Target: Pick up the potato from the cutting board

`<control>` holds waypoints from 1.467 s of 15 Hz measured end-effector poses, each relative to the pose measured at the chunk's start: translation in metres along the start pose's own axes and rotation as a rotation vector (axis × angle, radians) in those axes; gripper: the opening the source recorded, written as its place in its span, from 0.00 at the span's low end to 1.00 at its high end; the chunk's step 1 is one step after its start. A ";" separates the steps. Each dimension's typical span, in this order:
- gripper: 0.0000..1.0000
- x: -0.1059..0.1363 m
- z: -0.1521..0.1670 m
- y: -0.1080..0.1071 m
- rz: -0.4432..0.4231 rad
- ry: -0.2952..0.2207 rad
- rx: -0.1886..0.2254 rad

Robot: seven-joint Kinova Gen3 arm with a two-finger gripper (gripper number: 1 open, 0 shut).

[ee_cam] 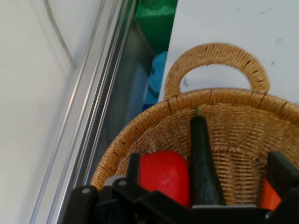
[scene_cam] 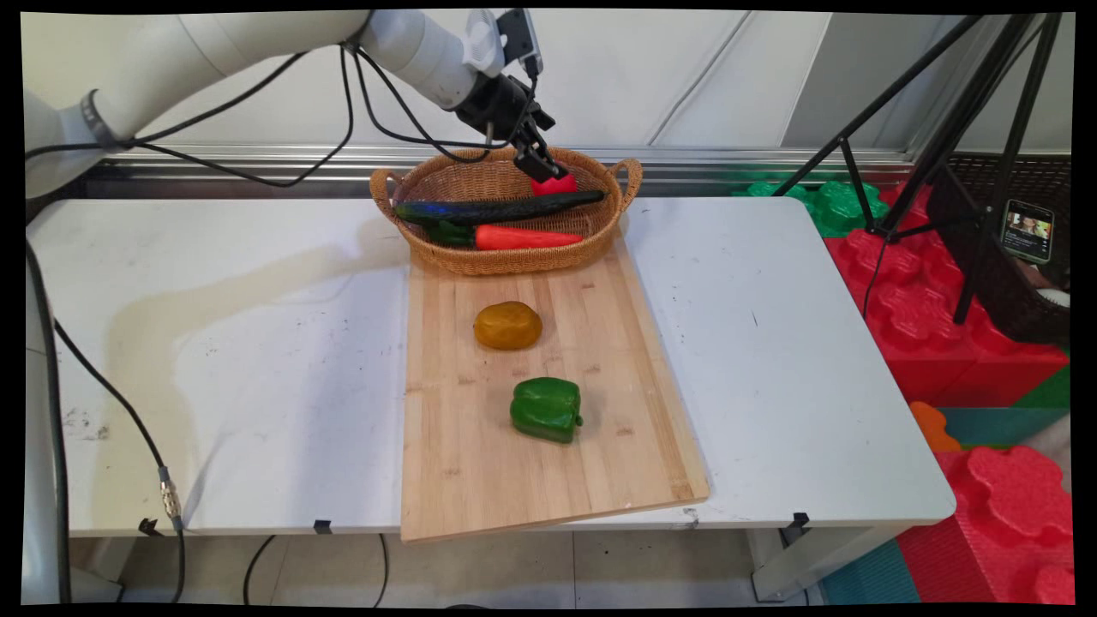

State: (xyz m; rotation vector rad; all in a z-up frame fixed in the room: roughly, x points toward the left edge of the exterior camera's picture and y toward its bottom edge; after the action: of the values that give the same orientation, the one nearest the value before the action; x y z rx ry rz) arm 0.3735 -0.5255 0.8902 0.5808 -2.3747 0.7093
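My gripper [scene_cam: 538,165] hangs over the back of a woven basket [scene_cam: 446,253], fingers open. Right below it a red round vegetable [scene_cam: 557,184] rests in the basket. In the hand view the gripper [ee_cam: 208,175] stands wide, with the red vegetable [ee_cam: 164,175] just inside the left finger [ee_cam: 133,164] and the dark green cucumber [ee_cam: 202,158] beside it; I cannot tell whether the finger touches the vegetable. The cucumber [scene_cam: 506,208] lies lengthwise across the basket, an orange carrot [scene_cam: 523,238] in front of it.
The basket stands on the far end of a wooden cutting board [scene_cam: 454,446]. On the board lie a brownish-yellow potato [scene_cam: 507,326] and a green bell pepper [scene_cam: 546,409]. A tripod [scene_cam: 951,128] and red foam blocks [scene_cam: 908,283] stand right of the white table [scene_cam: 771,343].
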 end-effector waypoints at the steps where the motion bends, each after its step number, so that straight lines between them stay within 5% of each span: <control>1: 1.00 0.001 -0.005 0.001 -0.002 0.005 -0.002; 11: 1.00 -0.004 -0.101 0.036 -0.017 0.060 -0.070; 22: 1.00 -0.042 -0.158 0.088 -0.064 0.026 -0.202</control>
State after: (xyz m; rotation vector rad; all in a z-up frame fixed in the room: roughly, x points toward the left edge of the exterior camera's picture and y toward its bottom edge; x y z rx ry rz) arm 0.4210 -0.3535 0.9414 0.5536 -2.3571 0.4394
